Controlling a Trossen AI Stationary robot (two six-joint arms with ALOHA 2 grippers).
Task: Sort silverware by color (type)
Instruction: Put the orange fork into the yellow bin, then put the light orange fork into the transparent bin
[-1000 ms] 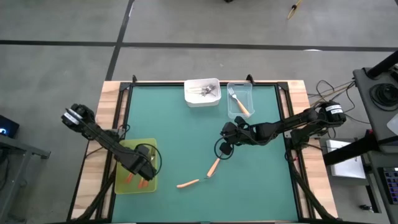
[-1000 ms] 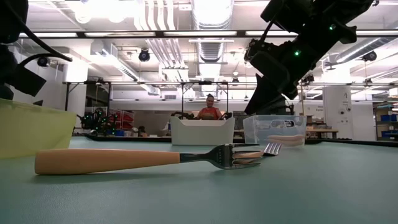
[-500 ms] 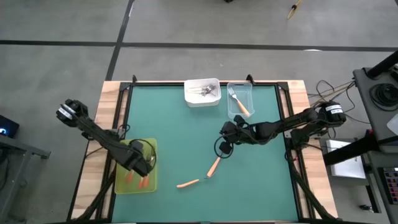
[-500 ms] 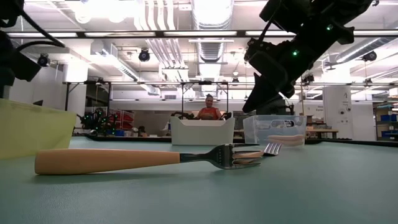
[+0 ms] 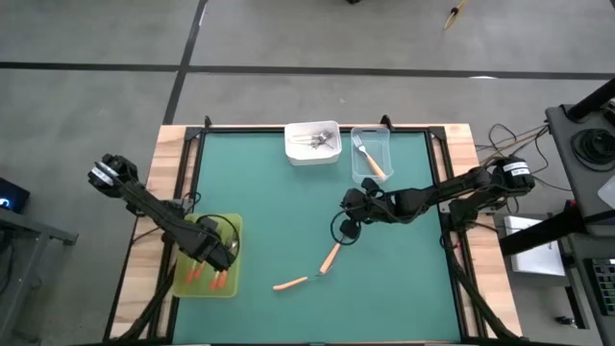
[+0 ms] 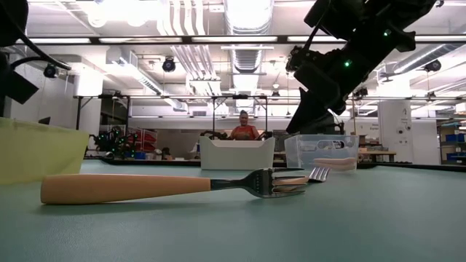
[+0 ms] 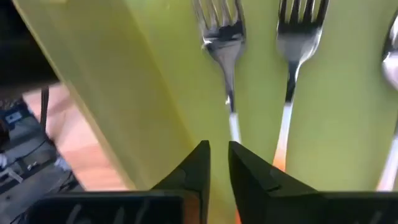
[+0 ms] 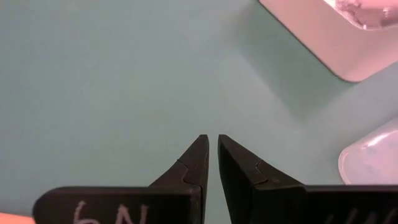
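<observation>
Green mat (image 5: 279, 211) lay open mid-table; left gripper (image 7: 216, 163), fingers slightly parted, hovered over forks (image 7: 227, 56) in the yellow tray (image 5: 231, 229); right gripper (image 8: 211, 155), pressed together, empty, far of two loose forks (image 5: 330, 258).

forks (image 5: 306, 271) clutter open mat (image 5: 279, 211)

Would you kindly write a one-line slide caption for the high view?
Left gripper over the yellow-green tray holding red-orange-handled forks; two light-orange-handled forks remain on the green table.
</observation>
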